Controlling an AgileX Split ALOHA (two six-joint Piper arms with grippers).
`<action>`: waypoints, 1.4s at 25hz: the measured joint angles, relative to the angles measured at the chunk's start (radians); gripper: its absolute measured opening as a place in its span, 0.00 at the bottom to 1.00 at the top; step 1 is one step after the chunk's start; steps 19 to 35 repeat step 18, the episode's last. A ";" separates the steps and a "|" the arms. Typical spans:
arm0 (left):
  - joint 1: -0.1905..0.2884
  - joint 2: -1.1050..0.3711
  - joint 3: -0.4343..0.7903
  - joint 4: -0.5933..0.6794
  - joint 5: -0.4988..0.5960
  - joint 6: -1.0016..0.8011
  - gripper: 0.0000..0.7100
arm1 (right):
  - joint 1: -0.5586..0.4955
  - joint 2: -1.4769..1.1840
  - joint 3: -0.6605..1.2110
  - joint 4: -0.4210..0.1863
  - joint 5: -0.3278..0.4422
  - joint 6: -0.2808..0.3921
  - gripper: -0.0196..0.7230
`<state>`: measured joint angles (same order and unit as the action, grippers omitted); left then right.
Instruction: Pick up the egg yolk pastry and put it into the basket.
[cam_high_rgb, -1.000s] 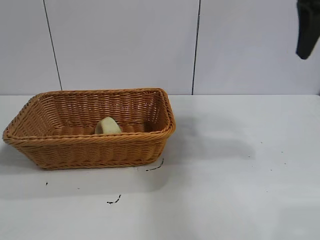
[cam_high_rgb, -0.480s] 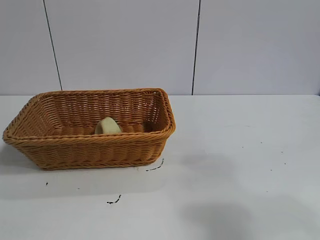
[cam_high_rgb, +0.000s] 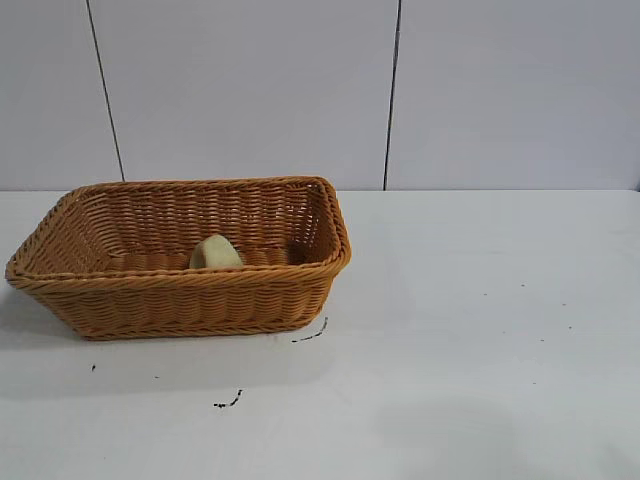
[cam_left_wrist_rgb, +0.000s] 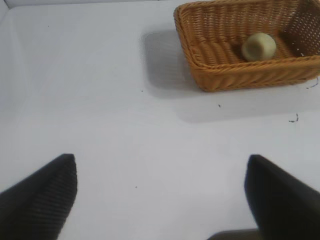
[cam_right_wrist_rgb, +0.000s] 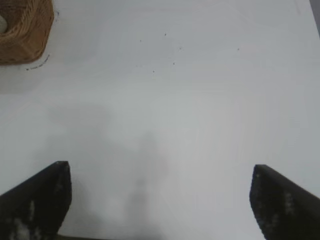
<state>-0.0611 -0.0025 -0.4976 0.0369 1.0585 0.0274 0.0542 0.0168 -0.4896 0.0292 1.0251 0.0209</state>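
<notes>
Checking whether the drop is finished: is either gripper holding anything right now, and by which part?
Nothing is held. The left gripper and right gripper are both open over bare table, and the egg yolk pastry lies inside the basket.

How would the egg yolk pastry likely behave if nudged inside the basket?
The egg yolk pastry is a small rounded dome, so it would probably roll or tip rather than slide. Its matte surface suggests little slipperiness. The ribbed weave and flared walls of the basket should stop it quickly. It looks light for its size, possibly easy to crush.
</notes>
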 joint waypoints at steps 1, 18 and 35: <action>0.000 0.000 0.000 0.000 0.000 0.000 0.98 | 0.000 -0.014 0.000 0.000 0.000 0.004 0.96; 0.000 0.000 0.000 0.000 0.000 0.000 0.98 | 0.000 -0.023 0.000 -0.004 0.000 0.022 0.96; 0.000 0.000 0.000 0.000 0.000 0.000 0.98 | 0.000 -0.023 0.000 -0.004 0.000 0.022 0.96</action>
